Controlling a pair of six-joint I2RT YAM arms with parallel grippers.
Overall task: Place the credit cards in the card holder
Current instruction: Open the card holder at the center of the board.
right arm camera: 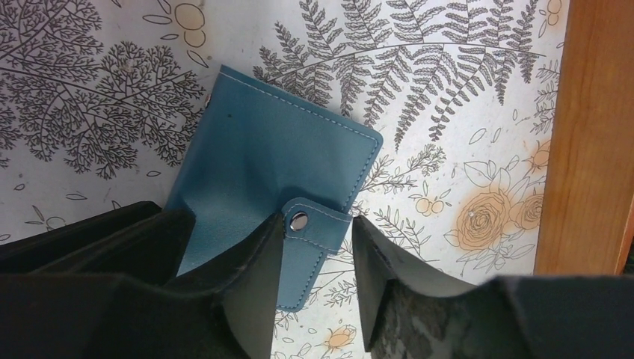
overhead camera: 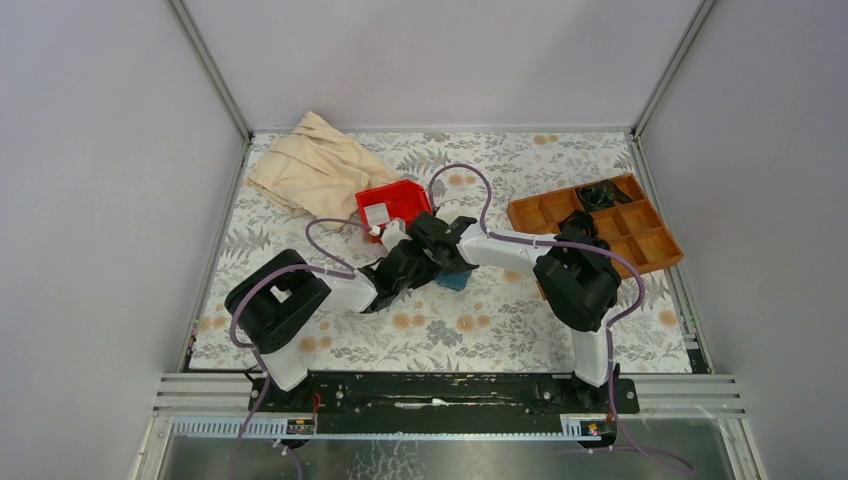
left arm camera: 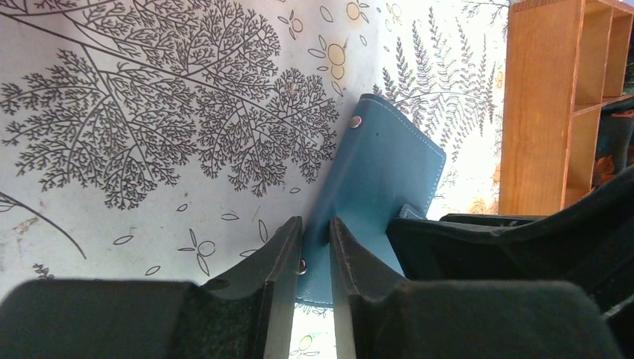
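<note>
The card holder point(overhead camera: 456, 281) is a teal-blue wallet lying closed on the floral mat, mostly hidden under both grippers in the top view. In the left wrist view the card holder point(left arm camera: 381, 172) lies under my left gripper point(left arm camera: 316, 221), whose fingers stand a narrow gap apart over its near corner. In the right wrist view my right gripper point(right arm camera: 318, 217) is open around the snap tab point(right arm camera: 310, 232) of the card holder point(right arm camera: 269, 157), one finger over the cover. A whitish flat piece point(overhead camera: 378, 214) lies in the red bin; I cannot tell whether it is a card.
The red bin point(overhead camera: 405, 195) stands just behind the grippers. A beige cloth point(overhead camera: 315, 170) lies at the back left. A brown wooden compartment tray point(overhead camera: 560, 215) with dark items stands on the right, close by in both wrist views point(left arm camera: 538, 112) point(right arm camera: 591, 134).
</note>
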